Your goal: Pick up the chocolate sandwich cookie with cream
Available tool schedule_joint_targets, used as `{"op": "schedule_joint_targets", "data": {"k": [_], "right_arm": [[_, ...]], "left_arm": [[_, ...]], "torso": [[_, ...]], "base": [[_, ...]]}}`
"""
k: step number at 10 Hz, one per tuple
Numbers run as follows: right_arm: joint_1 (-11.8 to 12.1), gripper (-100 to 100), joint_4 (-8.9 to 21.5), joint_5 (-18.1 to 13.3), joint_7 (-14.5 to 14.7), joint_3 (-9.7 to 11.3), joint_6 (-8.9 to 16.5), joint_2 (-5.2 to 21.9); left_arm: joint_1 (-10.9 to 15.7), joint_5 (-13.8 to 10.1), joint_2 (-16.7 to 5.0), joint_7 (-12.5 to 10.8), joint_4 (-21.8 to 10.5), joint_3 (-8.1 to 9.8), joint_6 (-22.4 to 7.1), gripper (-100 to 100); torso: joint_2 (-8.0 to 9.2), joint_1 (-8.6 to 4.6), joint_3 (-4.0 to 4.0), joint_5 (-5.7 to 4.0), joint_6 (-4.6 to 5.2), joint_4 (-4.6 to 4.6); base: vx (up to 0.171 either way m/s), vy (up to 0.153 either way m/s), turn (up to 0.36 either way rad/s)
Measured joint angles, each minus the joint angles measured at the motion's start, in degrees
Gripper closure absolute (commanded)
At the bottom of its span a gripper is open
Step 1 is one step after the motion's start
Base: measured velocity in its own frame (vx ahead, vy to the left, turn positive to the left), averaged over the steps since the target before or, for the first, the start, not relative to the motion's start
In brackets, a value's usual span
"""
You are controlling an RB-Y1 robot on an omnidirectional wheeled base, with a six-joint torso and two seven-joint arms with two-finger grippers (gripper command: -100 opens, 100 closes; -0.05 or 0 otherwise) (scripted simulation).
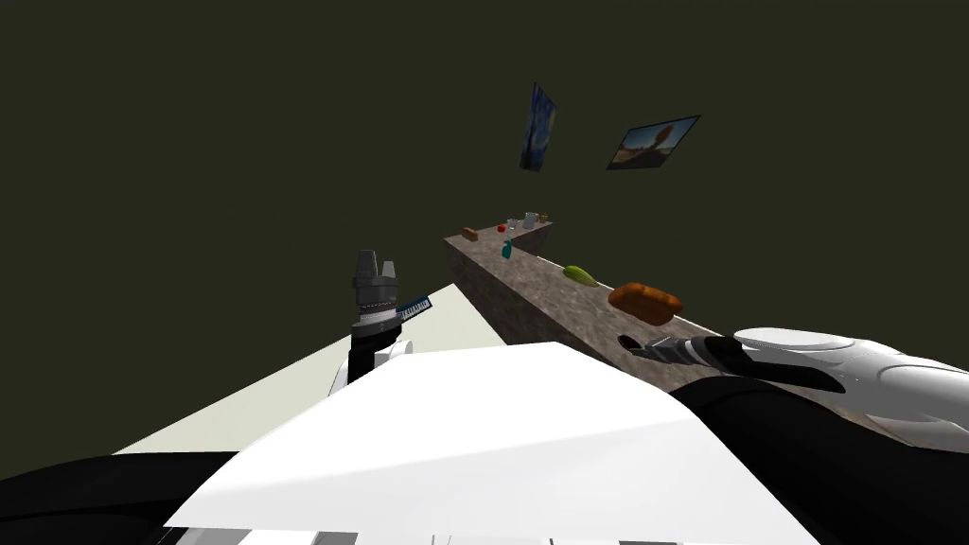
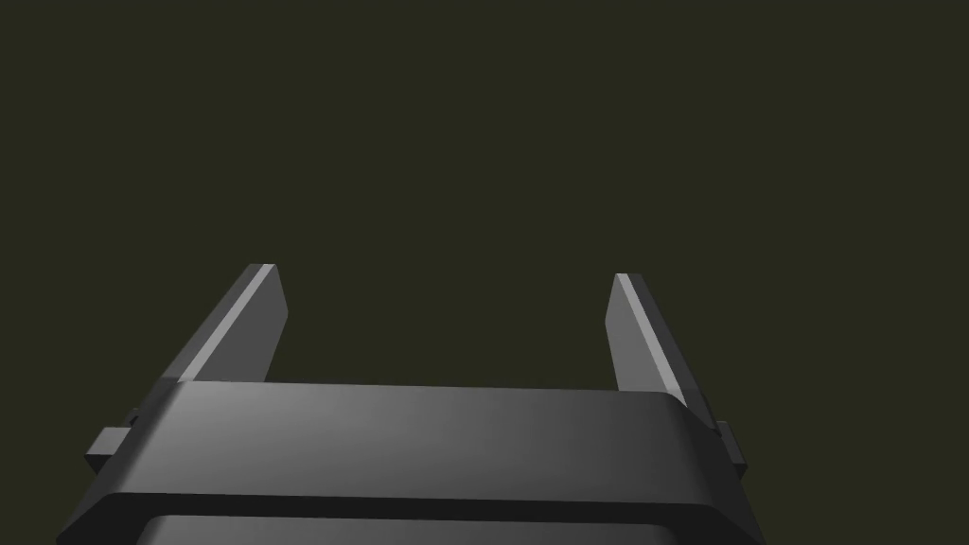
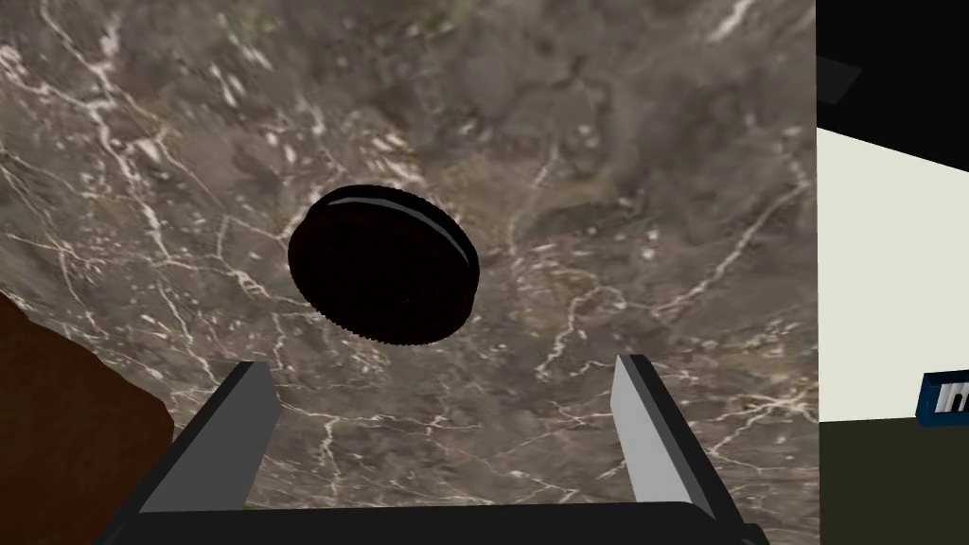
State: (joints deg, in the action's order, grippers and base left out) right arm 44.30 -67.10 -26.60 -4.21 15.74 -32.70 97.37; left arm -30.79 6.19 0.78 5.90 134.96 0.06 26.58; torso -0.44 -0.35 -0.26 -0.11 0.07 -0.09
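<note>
- Right gripper (image 3: 443,361): the two thin grey fingers are spread wide with nothing between them, and they hang over the counter.
- Round, flat, near-black sandwich cookie with a ribbed edge (image 3: 383,265): it lies flat on the brown marble-look counter with white veins (image 3: 615,142). It sits just ahead of the right fingertips, roughly centred on the gap and a bit toward one finger. It touches neither finger.
- A thin pale cream layer can be made out along the cookie's side.
- Brown loaf-shaped lump (image 3: 57,426): it is on the counter beside the right gripper, near the cookie but apart from it.
- Head view: the right forearm reaches across the near end of the counter (image 1: 530,284), and the brown lump (image 1: 644,301) lies just past the gripper (image 1: 653,348).
- Farther along the counter are a yellow-green oblong item (image 1: 579,275), then a small teal item (image 1: 506,250) and a tiny red item (image 1: 502,228) near the far end.
- The counter's edge is close to the cookie; beyond it are a cream floor (image 3: 889,284) and a small blue keyboard-like object (image 3: 946,397).
- Left gripper (image 2: 445,274): its fingers are spread and empty. In the head view it is raised upright on the left, well clear of the counter.
</note>
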Motion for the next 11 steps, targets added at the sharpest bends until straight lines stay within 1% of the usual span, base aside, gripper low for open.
{"op": "schedule_joint_targets", "data": {"k": [1, 2, 3, 4, 5, 6, 7, 8, 9, 10, 11], "right_arm": [[1.8, -100, -0.4, 0.8, 0.5, -0.9, 0.0, 0.7], [2.3, -100, -0.1, 0.0, 0.8, -0.2, -0.1, 1.0], [5.5, -100, -0.7, 0.7, 1.5, -0.7, -0.4, 2.6], [3.0, -100, 0.5, -2.2, 0.6, 2.0, -1.7, 2.5], [4.1, -100, 0.7, -2.1, 0.6, 2.1, -2.5, 2.9], [5.5, -100, 0.2, -1.3, 1.2, 1.5, -2.4, 3.4], [8.3, -100, 0.2, -0.2, 2.6, 1.3, -3.5, 3.9], [9.3, -100, -0.6, -0.1, 3.0, 1.7, -3.9, 4.5], [8.4, -100, -0.9, -1.2, 2.4, 2.5, -3.8, 4.2], [8.0, -100, -1.5, -2.7, 1.7, 3.9, -4.1, 3.5], [5.7, -100, -1.5, -5.5, 0.4, 6.0, -5.5, 1.8]], "left_arm": [[0.0, 0.0, 0.0, 0.0, 0.0, 0.00, 0.0, 0], [0.0, 0.0, 0.0, 0.0, 0.0, -0.01, 0.0, 0], [0.0, 0.0, 0.0, 0.0, 0.0, 0.00, 0.0, 0], [0.0, 0.0, 0.0, 0.0, 0.0, 0.00, 0.0, 0], [0.0, 0.0, 0.0, 0.0, 0.0, 0.00, 0.0, 0], [0.0, 0.0, 0.0, 0.0, 0.0, 0.00, 0.0, 0], [0.0, 0.0, 0.0, 0.0, 0.0, 0.00, 0.0, 0], [0.0, 0.0, 0.0, 0.0, 0.0, 0.00, 0.0, 0], [0.0, 0.0, 0.0, 0.0, 0.0, 0.00, 0.0, 0], [0.0, 0.0, 0.0, 0.0, 0.0, 0.00, 0.0, 0], [0.0, 0.0, 0.0, 0.0, 0.0, 0.00, 0.0, 0]], "torso": [[0.26, 0.19, 0.15, 0.04, 0.03, 0.06], [0.27, 0.21, 0.17, 0.06, -0.01, 0.08], [0.14, 0.10, 0.10, 0.05, -0.02, 0.04], [-0.02, -0.02, 0.01, 0.00, -0.01, 0.01], [0.08, 0.00, 0.05, 0.00, 0.02, 0.02], [0.28, 0.14, 0.17, 0.03, 0.03, 0.07], [0.23, 0.10, 0.15, 0.04, 0.01, 0.07], [0.20, 0.08, 0.12, 0.02, 0.02, 0.05], [0.32, 0.18, 0.19, 0.03, 0.03, 0.08], [0.29, 0.11, 0.18, 0.02, 0.03, 0.08], [0.23, 0.02, 0.15, -0.01, 0.02, 0.07]], "base": [[0.054, -0.033, 0.102], [0.104, -0.075, 0.160], [0.147, -0.101, 0.118], [0.100, -0.092, 0.023], [0.033, -0.050, -0.017], [0.075, -0.068, 0.103], [0.086, -0.079, 0.053], [0.038, -0.041, -0.008], [0.061, -0.069, 0.038], [0.086, -0.094, 0.061], [0.004, -0.021, 0.037]]}}
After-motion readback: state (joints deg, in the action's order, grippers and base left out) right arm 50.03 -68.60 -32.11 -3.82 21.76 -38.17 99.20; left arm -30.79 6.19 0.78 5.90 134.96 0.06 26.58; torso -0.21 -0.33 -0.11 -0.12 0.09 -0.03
